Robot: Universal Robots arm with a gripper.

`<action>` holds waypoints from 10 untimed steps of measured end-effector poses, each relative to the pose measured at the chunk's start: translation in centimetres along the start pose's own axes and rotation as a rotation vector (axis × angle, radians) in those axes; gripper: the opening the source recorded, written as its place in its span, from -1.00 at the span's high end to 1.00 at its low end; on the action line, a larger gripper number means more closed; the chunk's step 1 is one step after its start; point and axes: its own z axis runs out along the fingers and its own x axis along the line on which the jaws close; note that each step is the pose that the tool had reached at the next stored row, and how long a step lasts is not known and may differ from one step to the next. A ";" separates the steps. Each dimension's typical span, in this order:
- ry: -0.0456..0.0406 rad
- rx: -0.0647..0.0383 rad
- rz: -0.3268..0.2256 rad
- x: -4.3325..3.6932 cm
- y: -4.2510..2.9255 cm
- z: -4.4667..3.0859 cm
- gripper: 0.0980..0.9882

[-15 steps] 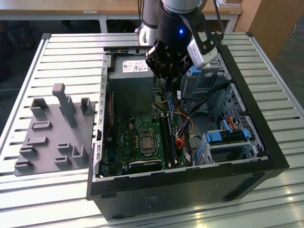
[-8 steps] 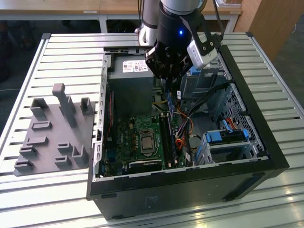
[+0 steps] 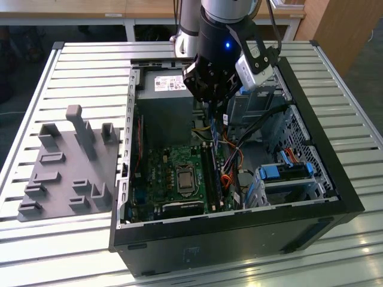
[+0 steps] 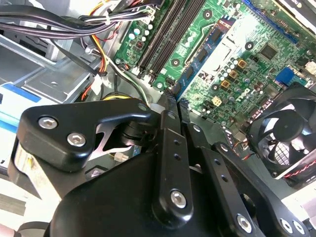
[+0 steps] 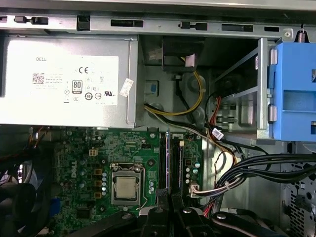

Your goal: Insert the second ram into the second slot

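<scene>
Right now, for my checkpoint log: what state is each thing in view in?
computer case: lying on its side, panel off, inside exposed.
processor socket: chip seated, no cooler over it.
blue drive bracket: mounted in the drive cage.
gripper: hovering above the ram slots.

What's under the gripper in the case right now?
The memory slots on the motherboard, beside the CPU socket. The gripper covers one end, so seating there is hidden.

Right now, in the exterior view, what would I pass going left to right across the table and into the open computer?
grey fixture plate → processor socket → memory slots → blue drive bracket
</scene>
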 end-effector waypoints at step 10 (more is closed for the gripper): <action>0.0000 0.000 0.000 0.02 -0.20 0.46 0.91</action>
